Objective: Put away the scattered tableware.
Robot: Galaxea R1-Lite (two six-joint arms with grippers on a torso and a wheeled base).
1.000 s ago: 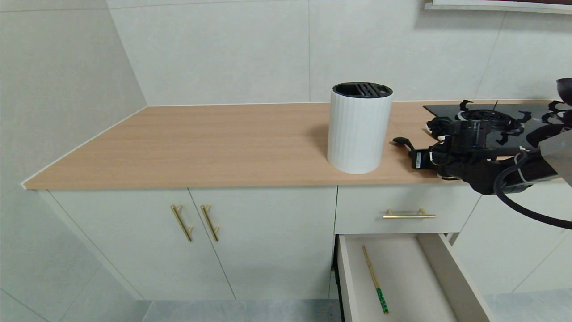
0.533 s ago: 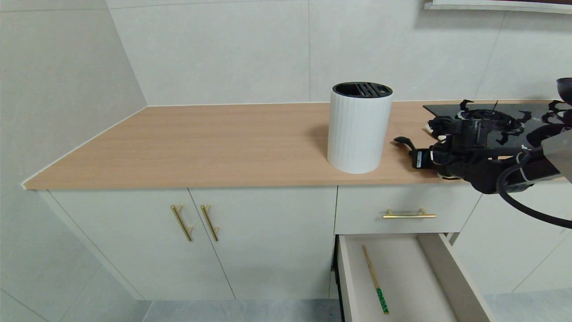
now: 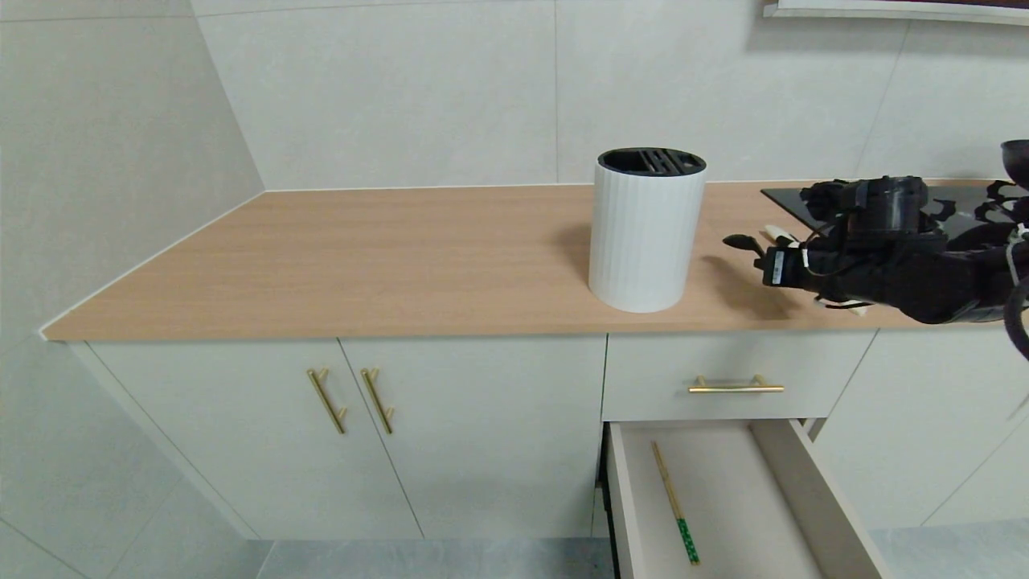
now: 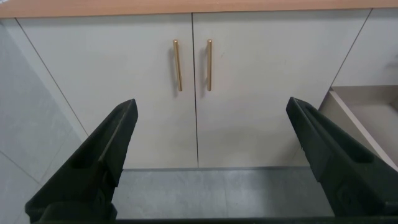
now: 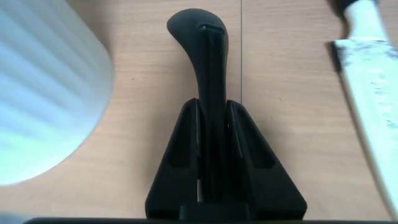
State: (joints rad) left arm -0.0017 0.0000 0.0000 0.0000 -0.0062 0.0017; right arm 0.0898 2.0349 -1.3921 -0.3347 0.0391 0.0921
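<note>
Black handle (image 5: 198, 31) in right gripper (image 5: 212, 109), between white holder (image 5: 43, 81) and knife (image 5: 373, 106)

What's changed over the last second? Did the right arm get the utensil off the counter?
The right gripper, shut on the black handle, has risen from the countertop and shifted slightly to the robot's right, carrying the handle up with it. The white holder, the open drawer and the chopstick in it stayed put.

Cut off at the edge: knife (image 5: 370, 74), blurred holder (image 5: 43, 81), drawer (image 3: 731, 490). Hidden within the right hand (image 5: 212, 112): the rear end of the handle (image 5: 202, 50).
</note>
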